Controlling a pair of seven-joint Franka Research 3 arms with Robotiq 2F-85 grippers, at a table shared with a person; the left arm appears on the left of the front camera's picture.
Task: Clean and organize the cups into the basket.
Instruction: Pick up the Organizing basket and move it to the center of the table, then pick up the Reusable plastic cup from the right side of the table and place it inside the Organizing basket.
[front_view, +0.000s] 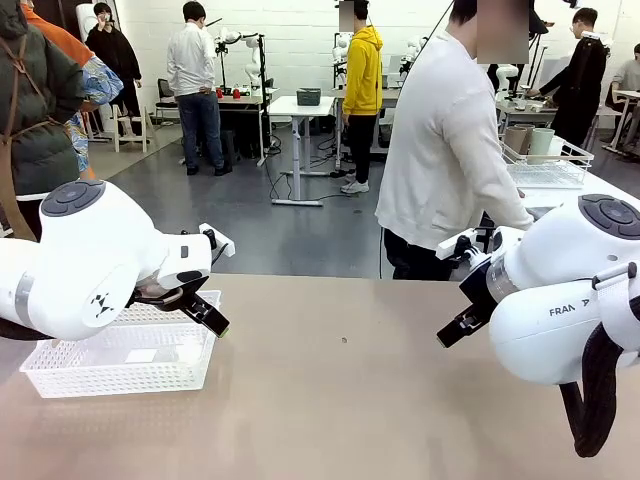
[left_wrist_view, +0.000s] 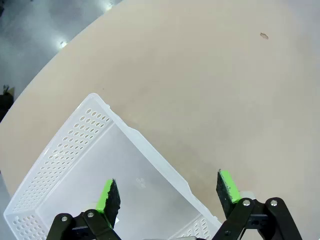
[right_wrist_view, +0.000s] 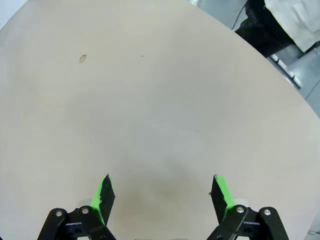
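Note:
The white lattice-sided basket (front_view: 110, 358) lies empty at the table's left edge. My left gripper (front_view: 210, 318) hovers open just above its right end. In the left wrist view the basket (left_wrist_view: 70, 165) lies below that gripper (left_wrist_view: 167, 187), whose one green pad is over the basket floor and the other over bare table. My right gripper (front_view: 452, 330) hangs open and empty over the table's right side, above bare tabletop (right_wrist_view: 160, 100) in the right wrist view (right_wrist_view: 162, 187). A tan cup (front_view: 518, 137) and a mint green cup (front_view: 541, 143) stand off my table, far right.
The two cups stand in a white wire-frame basket (front_view: 550, 172) on a side surface at the far right. A person in a white top (front_view: 445, 150) stands at the far edge, turned toward the side surface. A small dark speck (front_view: 343, 340) marks the beige table.

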